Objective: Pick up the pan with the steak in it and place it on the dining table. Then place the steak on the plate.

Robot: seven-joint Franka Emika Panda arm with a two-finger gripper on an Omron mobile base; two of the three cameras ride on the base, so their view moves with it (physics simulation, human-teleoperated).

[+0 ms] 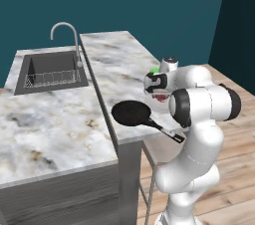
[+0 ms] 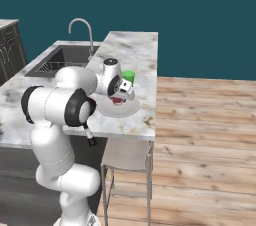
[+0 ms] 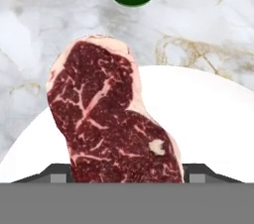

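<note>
Two-finger gripper [image 2: 120,101], jaws wide w/ flat raw red marbled steak [image 3: 111,119] pinched between, hangs right over round pale plate [image 2: 131,110] on white-grey marble dining table [image 1: 122,64], steak's long axis running away from hand, black frying pan [image 1: 132,113] already beside.

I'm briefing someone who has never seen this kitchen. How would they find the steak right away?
Start at the long marble dining table running out past the sink. Near its close end a black pan sits empty beside a pale plate. The steak hangs over that plate at the gripper: the one red, white-marbled slab there.
</note>
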